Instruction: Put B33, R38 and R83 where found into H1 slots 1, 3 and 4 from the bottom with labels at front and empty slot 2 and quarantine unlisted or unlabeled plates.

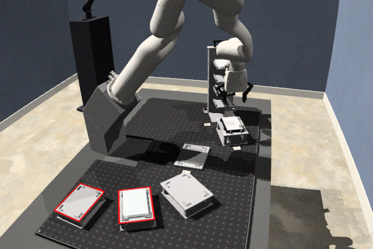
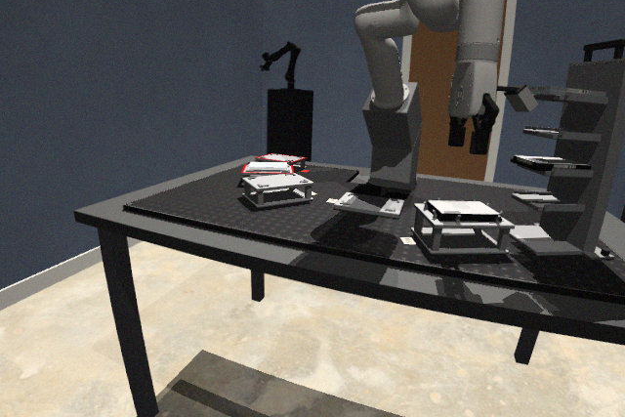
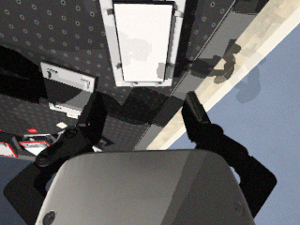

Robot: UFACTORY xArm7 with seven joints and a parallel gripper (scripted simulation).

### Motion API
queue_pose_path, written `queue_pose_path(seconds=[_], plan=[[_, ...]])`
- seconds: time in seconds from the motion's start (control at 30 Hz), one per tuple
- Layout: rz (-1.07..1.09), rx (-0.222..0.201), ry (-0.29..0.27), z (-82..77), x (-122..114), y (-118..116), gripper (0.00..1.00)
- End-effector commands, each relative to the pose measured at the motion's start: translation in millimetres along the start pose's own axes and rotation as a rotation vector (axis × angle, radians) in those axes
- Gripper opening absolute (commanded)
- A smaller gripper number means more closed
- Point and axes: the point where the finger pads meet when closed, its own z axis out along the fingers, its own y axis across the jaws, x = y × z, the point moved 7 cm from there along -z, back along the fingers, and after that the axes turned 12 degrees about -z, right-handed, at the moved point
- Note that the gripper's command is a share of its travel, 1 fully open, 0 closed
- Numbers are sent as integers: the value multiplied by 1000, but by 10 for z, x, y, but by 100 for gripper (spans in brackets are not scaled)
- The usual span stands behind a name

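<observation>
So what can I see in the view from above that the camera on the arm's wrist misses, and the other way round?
Only the top view shows the whole white arm, the tall plate hotel, both red-edged nests, one holding a plate, and the black pedestal. Only the wrist view looks straight down between the gripper, its jaws wide open with nothing held. Both show the white plate on its raised nest and the low flat nest nearby on the dotted deck.
</observation>
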Motion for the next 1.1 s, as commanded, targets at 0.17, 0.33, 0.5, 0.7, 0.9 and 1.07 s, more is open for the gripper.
queue_pose_path(seconds=[0.17, 0.33, 0.5, 0.7, 0.9, 1.07], plan=[[0, -4, -2, 149, 4, 11, 100], [0, -4, -2, 233, 4, 11, 100], [0, -4, -2, 282, 4, 11, 100], [0, -4, -2, 383, 4, 11, 100], [-1, -4, -1, 482, 4, 11, 100], [-1, -4, -1, 533, 4, 11, 100]])
